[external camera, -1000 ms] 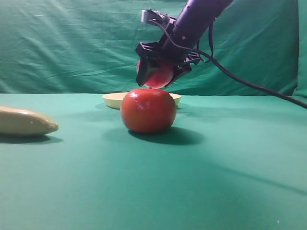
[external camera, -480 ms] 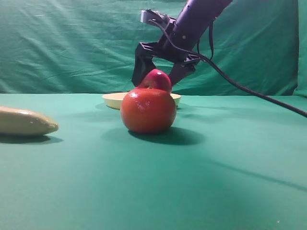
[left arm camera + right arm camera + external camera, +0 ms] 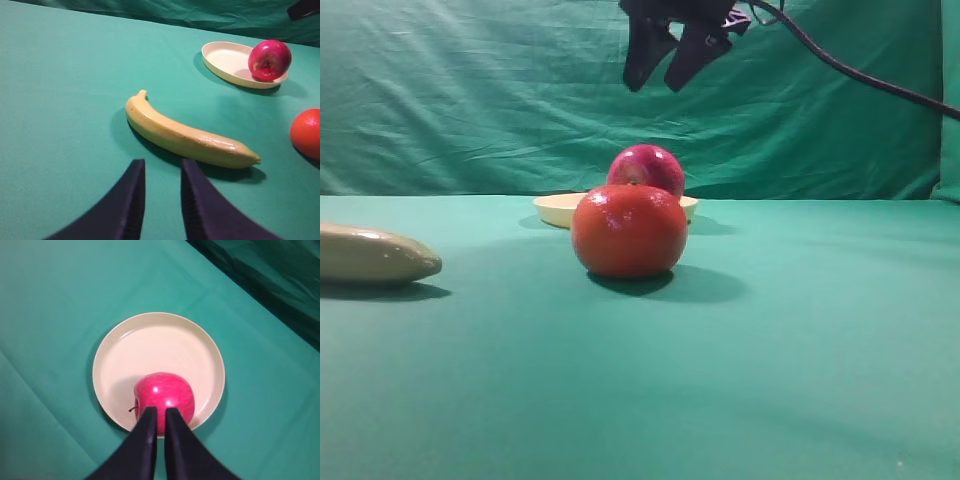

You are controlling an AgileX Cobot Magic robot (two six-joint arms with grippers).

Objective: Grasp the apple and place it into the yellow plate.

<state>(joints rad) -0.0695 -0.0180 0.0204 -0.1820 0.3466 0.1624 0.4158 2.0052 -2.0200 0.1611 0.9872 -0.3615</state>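
The dark red apple [image 3: 645, 165] rests in the yellow plate [image 3: 555, 208], behind the orange-red fruit; it sits at the plate's near rim in the right wrist view [image 3: 164, 395]. The plate [image 3: 155, 345] is otherwise empty. My right gripper [image 3: 655, 85] hangs well above the apple, empty, its fingers a little apart; in the right wrist view [image 3: 161, 412] only a narrow gap shows between them. My left gripper [image 3: 162, 167] is low over the cloth, empty, with a gap between its fingers. The left wrist view shows the apple [image 3: 270, 60] and plate [image 3: 225, 60] far off to the right.
An orange-red tomato-like fruit [image 3: 628, 230] stands in front of the plate; it also shows in the left wrist view [image 3: 307, 132]. A pale yellow banana [image 3: 185, 135] lies just ahead of the left gripper, at the left edge in the exterior view [image 3: 370, 252]. Green cloth covers table and backdrop.
My right gripper let go of the apple, which dropped into the plate. The gripper then rose straight up, empty, to the top of the exterior view.
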